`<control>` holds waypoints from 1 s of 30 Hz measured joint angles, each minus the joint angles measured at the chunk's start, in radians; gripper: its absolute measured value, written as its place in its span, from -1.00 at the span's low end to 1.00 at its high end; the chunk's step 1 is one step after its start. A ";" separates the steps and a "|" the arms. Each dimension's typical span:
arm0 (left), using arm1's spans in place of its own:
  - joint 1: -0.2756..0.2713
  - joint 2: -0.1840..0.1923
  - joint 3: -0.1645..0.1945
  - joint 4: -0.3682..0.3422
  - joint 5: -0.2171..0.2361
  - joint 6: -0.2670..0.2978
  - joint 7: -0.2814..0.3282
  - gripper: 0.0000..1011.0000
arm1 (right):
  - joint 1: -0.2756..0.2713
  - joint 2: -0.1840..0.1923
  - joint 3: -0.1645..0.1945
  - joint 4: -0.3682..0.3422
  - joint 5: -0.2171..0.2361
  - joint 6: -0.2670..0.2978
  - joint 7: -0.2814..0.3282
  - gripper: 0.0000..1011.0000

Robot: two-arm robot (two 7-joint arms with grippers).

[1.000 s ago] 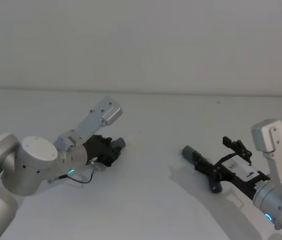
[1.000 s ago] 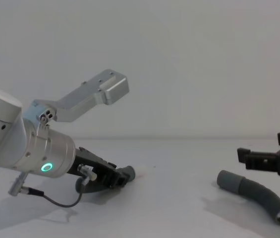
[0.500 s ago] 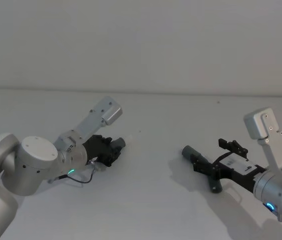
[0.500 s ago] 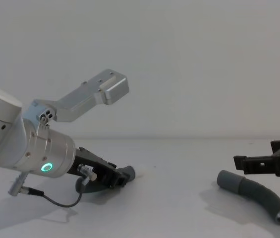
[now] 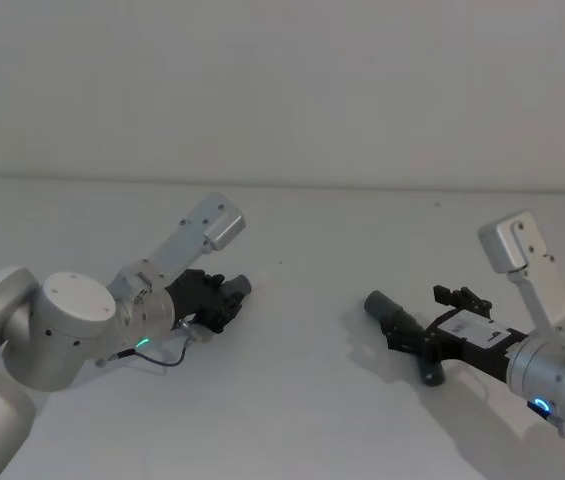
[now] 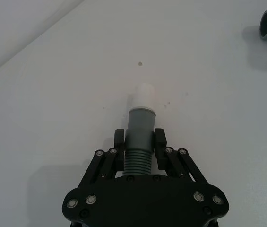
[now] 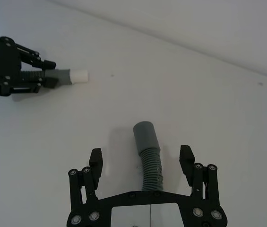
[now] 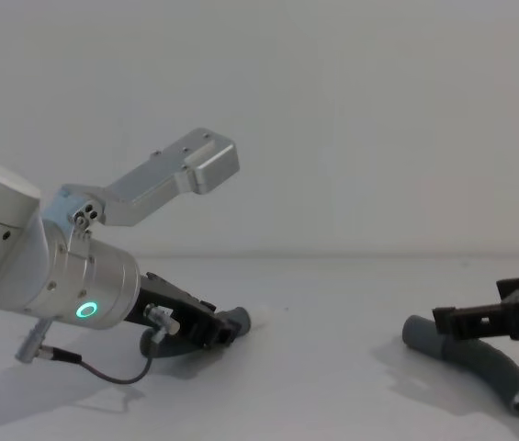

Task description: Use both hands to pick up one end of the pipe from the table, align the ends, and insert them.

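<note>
Grey pipe piece (image 7: 146, 137) lies between the right tool's (image 7: 141, 155) spread fingers (image 7: 95, 161).

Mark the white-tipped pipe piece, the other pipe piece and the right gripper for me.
white-tipped pipe piece (image 6: 141, 124), left wrist view, on its grey collar.
other pipe piece (image 7: 145, 136), right wrist view, on its smooth collar.
right gripper (image 7: 141, 157), right wrist view, midway between its open fingers.

Left gripper (image 5: 228, 300) low over left half of tabletop (image 5: 302, 420), fingers closed around left pipe piece (image 5: 234, 291); pale tip (image 5: 245, 284) points toward tabletop centre. Right gripper (image 5: 420, 325) near right edge, fingers spread either side of right pipe piece (image 5: 386, 308), grey collar (image 5: 376, 301) facing centre. Pieces well apart.
</note>
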 joint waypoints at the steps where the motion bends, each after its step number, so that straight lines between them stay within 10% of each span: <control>1: 0.000 0.000 0.000 0.000 0.000 0.000 0.000 -0.29 | 0.005 0.000 -0.003 0.008 0.001 0.003 0.004 0.98; 30: 0.000 0.000 0.000 0.000 0.000 0.000 0.000 -0.29 | 0.088 -0.025 -0.037 0.150 0.031 0.043 0.023 0.98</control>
